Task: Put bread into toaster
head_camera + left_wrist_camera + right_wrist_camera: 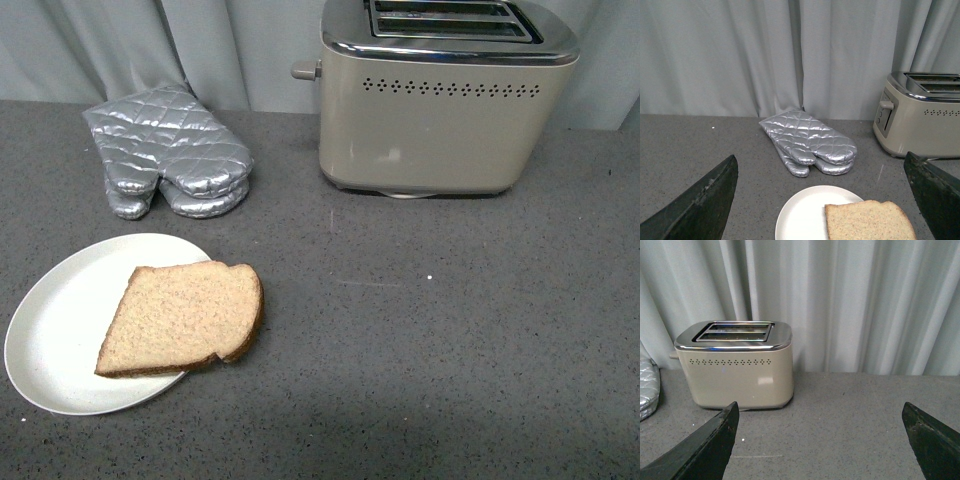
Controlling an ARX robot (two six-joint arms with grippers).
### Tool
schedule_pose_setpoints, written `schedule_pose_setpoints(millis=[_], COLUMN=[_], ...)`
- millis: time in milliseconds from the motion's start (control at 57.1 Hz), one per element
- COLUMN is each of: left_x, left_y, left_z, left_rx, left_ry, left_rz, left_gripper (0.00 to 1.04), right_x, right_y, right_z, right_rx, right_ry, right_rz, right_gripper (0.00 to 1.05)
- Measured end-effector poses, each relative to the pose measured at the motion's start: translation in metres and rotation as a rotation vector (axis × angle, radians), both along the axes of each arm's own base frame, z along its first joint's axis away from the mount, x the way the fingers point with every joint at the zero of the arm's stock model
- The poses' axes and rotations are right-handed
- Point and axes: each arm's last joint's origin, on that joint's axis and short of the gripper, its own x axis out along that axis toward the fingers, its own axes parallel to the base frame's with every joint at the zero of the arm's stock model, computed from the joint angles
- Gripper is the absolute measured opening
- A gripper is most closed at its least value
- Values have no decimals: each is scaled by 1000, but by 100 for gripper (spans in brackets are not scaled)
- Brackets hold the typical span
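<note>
- L gripper (pixel 820 158): jaws spread wide, nothing between them. Both dark fingers (pixel 700 205) frame the L wrist view and hang above the counter, touching nothing.
- R gripper (pixel 819 405): also wide open and holding nothing. Its dark fingers (pixel 705 450) sit at the edges of the R wrist view, clear of the countertop.
- Bread (pixel 180 318): one wholemeal slice lying flat on a white plate (pixel 60 330), front-left of the counter in the front view. Its rounded crust end overhangs the plate rim on the toaster side. The L gripper is near it, and the slice shows between its fingers in the L wrist view.
- Toaster (pixel 440 130): beige, chrome top, 2 slots facing up, upright at the back of the counter, right of centre. It has a vent-hole row along the front face and a lever knob on the end toward the mitts. Well apart from the bread. R wrist cam faces it.
- Silver quilted oven mitts (pixel 170 150): stacked pair, back-left, between plate and curtain (pixel 230 50), beside the toaster but not touching.
- Countertop (pixel 450 350): dark grey, speckled.
</note>
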Motion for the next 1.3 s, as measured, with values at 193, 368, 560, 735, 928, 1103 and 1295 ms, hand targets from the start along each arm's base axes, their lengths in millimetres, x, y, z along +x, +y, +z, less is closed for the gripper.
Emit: schedule_pose_setpoints(millis=[193,368,560,735,928,1103,1295], left_x=[0,0,0,0,24,69,128], left_y=[0,0,0,0,2,11,35], left_z=[0,0,0,0,3,8,-28], left_rx=[0,0,0,0,-193,-245,-247], left_ry=[0,0,0,0,326,387,683], left_rz=[0,0,0,0,233,197,129], left_gripper=[98,98,98,98,98,98,98], right_x=[0,0,0,0,0,0,0], right_y=[0,0,0,0,0,0,0], right_z=[0,0,0,0,0,0,0], right_rx=[0,0,0,0,0,0,0], right_ry=[0,0,0,0,0,0,0], right_rz=[0,0,0,0,0,0,0], right_gripper=[95,95,95,95,95,95,95])
